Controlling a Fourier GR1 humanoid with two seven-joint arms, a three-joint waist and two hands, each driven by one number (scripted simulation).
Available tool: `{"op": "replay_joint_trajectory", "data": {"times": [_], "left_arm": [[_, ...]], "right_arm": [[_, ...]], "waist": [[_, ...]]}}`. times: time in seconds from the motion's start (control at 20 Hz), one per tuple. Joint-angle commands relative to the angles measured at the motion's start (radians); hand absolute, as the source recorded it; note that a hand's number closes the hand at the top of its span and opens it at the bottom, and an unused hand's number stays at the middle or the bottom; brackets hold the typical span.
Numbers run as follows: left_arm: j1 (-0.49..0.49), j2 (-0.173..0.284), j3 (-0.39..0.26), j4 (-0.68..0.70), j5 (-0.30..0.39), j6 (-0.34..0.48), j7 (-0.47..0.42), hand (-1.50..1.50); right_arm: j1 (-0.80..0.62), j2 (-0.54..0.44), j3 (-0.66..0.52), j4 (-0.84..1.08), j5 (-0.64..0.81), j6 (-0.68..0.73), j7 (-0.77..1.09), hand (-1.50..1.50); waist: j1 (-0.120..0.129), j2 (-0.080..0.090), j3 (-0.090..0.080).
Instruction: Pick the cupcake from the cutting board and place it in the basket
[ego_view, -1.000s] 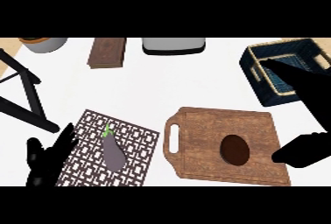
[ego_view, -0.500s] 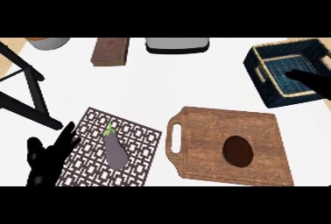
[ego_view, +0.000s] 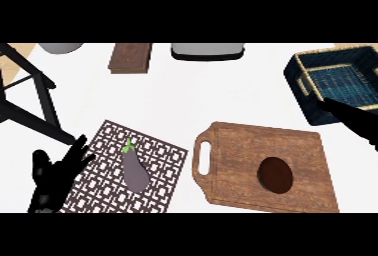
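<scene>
- The right hand (ego_view: 358, 122), formerly beside the cutting board (ego_view: 236, 145), is now seen at the basket (ego_view: 310, 80); its fingers cannot be told.
- The cupcake (ego_view: 274, 174) is left unpicked on the board.
- The left hand (ego_view: 55, 172) rests open.

Right hand (ego_view: 356, 122) ran off the right edge; finger state could not be told. Basket (ego_view: 308, 102) was cut by the same edge. Grey bowl (ego_view: 60, 47) and grey appliance (ego_view: 207, 51) were clipped at top.
</scene>
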Motion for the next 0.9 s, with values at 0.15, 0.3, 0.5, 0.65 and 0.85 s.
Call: {"op": "replay_joint_trajectory", "data": {"times": [0.15, 0.3, 0.5, 0.65, 0.85], "left_arm": [[0.036, -0.036, -0.039, 0.031, -0.045, 0.014, 0.031, 0.00], [0.005, -0.056, -0.020, 0.069, -0.037, 0.003, 0.020, 0.00], [0.011, -0.052, -0.009, 0.068, -0.049, -0.012, 0.024, 0.00], [0.060, -0.067, -0.018, 0.053, -0.058, -0.009, 0.005, 0.00], [0.005, -0.052, 0.009, 0.038, -0.063, -0.004, 0.075, 0.00]], "right_arm": [[0.062, 0.125, 0.132, 0.068, 0.245, -0.059, 0.010, -1.50], [0.028, 0.167, 0.190, 0.089, 0.288, -0.050, 0.070, -1.50], [0.092, 0.189, 0.185, 0.108, 0.317, -0.028, 0.029, -1.50], [0.176, 0.208, 0.212, 0.121, 0.406, -0.067, -0.050, -1.50], [0.167, 0.292, 0.255, 0.190, 0.491, -0.073, -0.061, -1.50]], "waist": [[0.016, 0.011, -0.007], [0.017, 0.012, -0.008], [0.009, 0.009, -0.008], [0.008, 0.009, -0.007], [0.008, 0.010, -0.007]]}}
